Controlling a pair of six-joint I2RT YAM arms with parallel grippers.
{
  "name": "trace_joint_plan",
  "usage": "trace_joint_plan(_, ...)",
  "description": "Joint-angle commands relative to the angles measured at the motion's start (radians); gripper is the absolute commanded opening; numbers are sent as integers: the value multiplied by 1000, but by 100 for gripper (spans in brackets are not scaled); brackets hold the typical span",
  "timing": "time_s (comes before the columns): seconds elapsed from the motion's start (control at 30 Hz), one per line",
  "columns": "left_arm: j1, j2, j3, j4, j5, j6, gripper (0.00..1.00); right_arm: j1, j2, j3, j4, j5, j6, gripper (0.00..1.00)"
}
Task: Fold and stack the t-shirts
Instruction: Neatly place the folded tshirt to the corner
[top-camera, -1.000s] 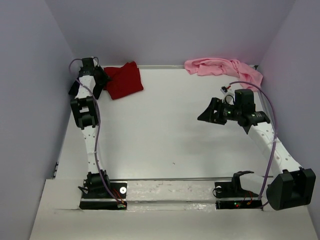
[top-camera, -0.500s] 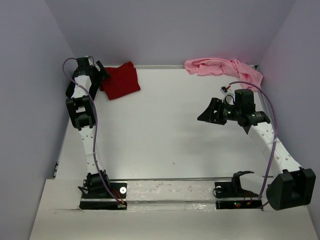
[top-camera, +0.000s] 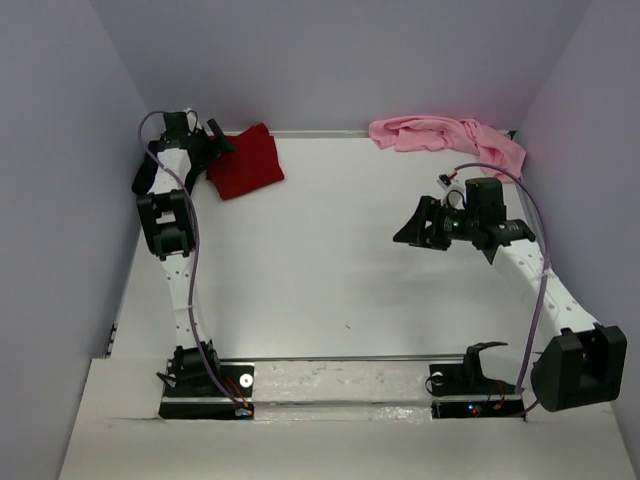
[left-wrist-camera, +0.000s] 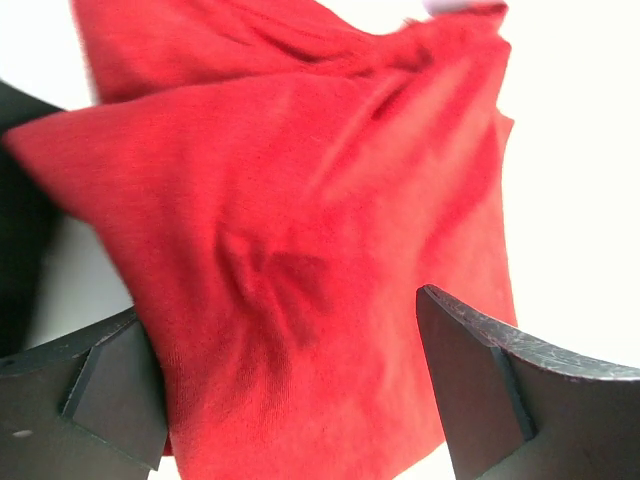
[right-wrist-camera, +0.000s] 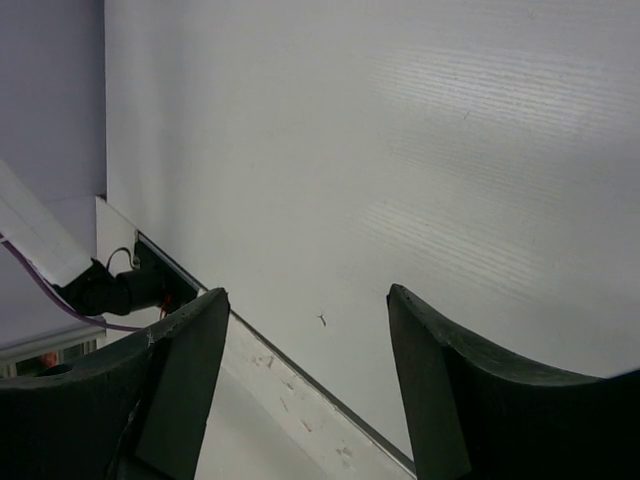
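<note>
Found the dark red t-shirt (top-camera: 247, 160) folded into a compact, slightly rumpled square at the upper left of the top view, flat on the worktop (top-camera: 330, 270) by its far edge. Saw the left claw (left-wrist-camera: 280, 320) poised just over the shirt's left side, jaws spread wide, red cloth showing in the gap and nothing pinched. Judged that shirt folded and no longer in need of a grip. Spotted the light pink t-shirt (top-camera: 445, 138) in a crumpled, unfolded heap at the upper right, well apart from the red one. Made out the black t-shirt beneath the left arm; noticed only a dark patch (left-wrist-camera: 22, 210) of it at the left edge of the left wrist view, beside the red cloth. Found the right claw (right-wrist-camera: 305, 300) right of centre, held above bare worktop, jaws apart and empty, near the pink heap but not touching it. Reckoned about two shirts of three done: red and black folded, pink left to fold, no stack visibly built.
</note>
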Motion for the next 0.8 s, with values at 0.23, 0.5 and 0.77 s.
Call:
trace_joint_plan(0.23, -173, -289, -93, -65, -82, 86, 99, -4, 63, 9, 60, 15, -26, 72)
trace_joint_plan(0.5, -268, -443, -195, -190, -465, 92, 99, -4, 118, 72, 47, 27, -67, 72)
trace_joint_plan(0.77, -286, -481, -254, -259, -364, 51, 99, -4, 118, 56, 62, 12, -69, 72)
